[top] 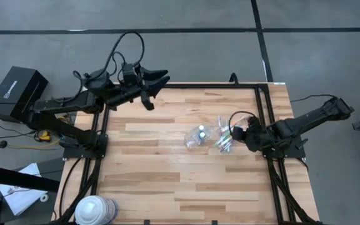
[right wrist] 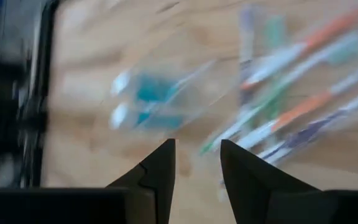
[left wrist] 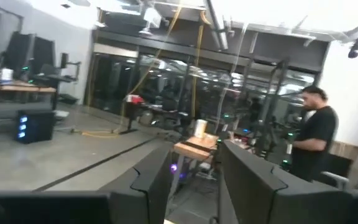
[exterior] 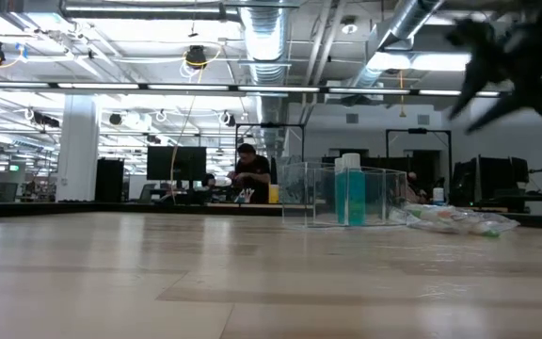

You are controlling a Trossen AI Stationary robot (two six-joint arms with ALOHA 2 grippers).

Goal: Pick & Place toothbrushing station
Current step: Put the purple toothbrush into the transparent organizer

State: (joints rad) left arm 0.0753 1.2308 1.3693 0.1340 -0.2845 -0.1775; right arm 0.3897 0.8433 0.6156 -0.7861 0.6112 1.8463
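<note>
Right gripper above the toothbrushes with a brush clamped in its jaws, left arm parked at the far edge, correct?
Not quite. The right gripper is above the toothbrushes, but its jaws hold nothing; the right wrist view shows an empty gap. The left gripper isn't parked; it is moving, high up near the far edge.

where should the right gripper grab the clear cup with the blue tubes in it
Probably from above, fingers across its flat side walls. The clear cup sits on the table with two blue tubes inside, beside the toothbrushes, so the side away from them is freer. The right gripper is nearest.
</note>
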